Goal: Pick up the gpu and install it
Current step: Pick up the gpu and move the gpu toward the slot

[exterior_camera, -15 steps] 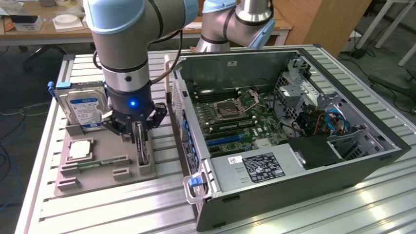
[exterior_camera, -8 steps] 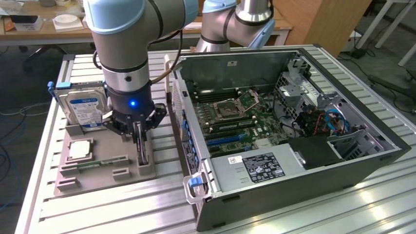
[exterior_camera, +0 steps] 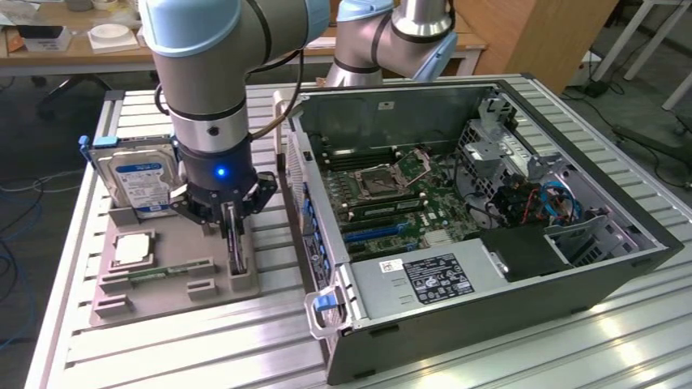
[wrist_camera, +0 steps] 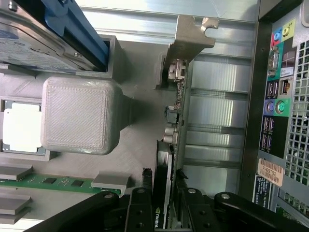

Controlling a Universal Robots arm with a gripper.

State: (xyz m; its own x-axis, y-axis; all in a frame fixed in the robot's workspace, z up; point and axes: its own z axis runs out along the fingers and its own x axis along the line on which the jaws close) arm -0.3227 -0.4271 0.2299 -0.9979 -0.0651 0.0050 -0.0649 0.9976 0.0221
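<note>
The gpu (exterior_camera: 233, 253) stands on its edge in a slot of the grey holder tray (exterior_camera: 162, 301), at the exterior view's left of the open computer case (exterior_camera: 519, 267). My gripper (exterior_camera: 229, 217) has come straight down over it. In the wrist view the gpu (wrist_camera: 175, 121) is a thin dark card with a silvery bracket at its far end. The gripper (wrist_camera: 163, 176) has one black finger (wrist_camera: 143, 198) pressed on each face, shut on the card. The card still sits in its slot.
On the same tray are a hard drive (exterior_camera: 135, 182) with a blue-white label, a processor (exterior_camera: 132, 247) and a green memory stick (exterior_camera: 168, 272). The case lies open with its motherboard (exterior_camera: 390, 203) exposed. Its rear panel (wrist_camera: 280, 96) is close beside the gpu.
</note>
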